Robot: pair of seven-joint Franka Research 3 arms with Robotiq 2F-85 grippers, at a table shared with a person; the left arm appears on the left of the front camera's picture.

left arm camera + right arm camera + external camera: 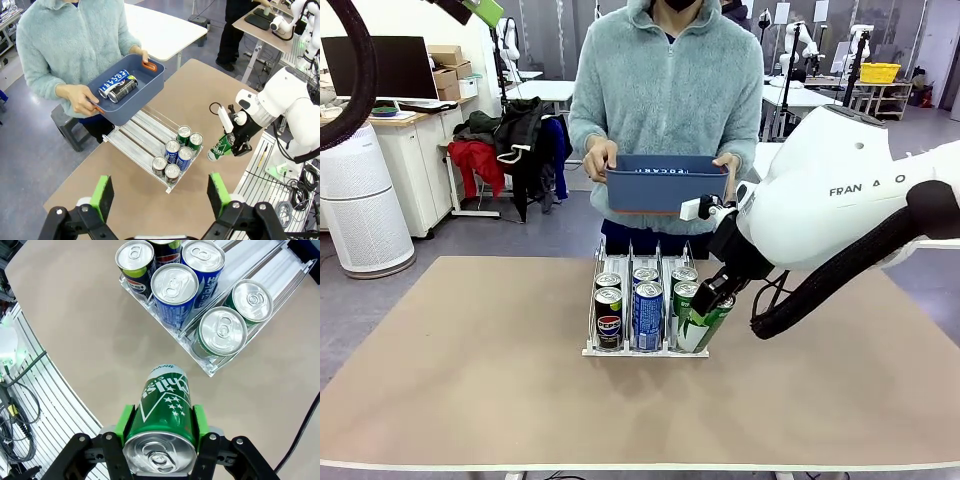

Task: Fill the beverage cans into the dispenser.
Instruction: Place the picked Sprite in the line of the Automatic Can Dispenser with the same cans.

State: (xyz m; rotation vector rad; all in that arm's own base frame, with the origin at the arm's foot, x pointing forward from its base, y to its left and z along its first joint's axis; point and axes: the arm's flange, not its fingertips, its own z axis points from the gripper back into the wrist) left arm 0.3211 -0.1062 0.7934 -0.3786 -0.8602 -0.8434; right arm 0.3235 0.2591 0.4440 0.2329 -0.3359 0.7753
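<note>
My right gripper [708, 312] is shut on a green beverage can [704, 326], held tilted just off the dispenser's [635, 352] front right corner. In the right wrist view the green can [162, 410] sits between the green pads [125, 422] of my right gripper [162, 427], above bare table short of the dispenser [280, 265]. Several cans [647, 310] stand in its three lanes: black on the left, blue in the middle, green on the right. My left gripper [160, 200] hangs open high above the table, looking down on the dispenser [145, 127] and the held can [220, 147].
A person at the far side holds a dark blue bin [665, 190] in both hands above the dispenser's rear. Inside the bin [145, 92] lie a blue can [112, 80] and a black can [122, 89]. Bare tabletop [470, 350] spreads to both sides.
</note>
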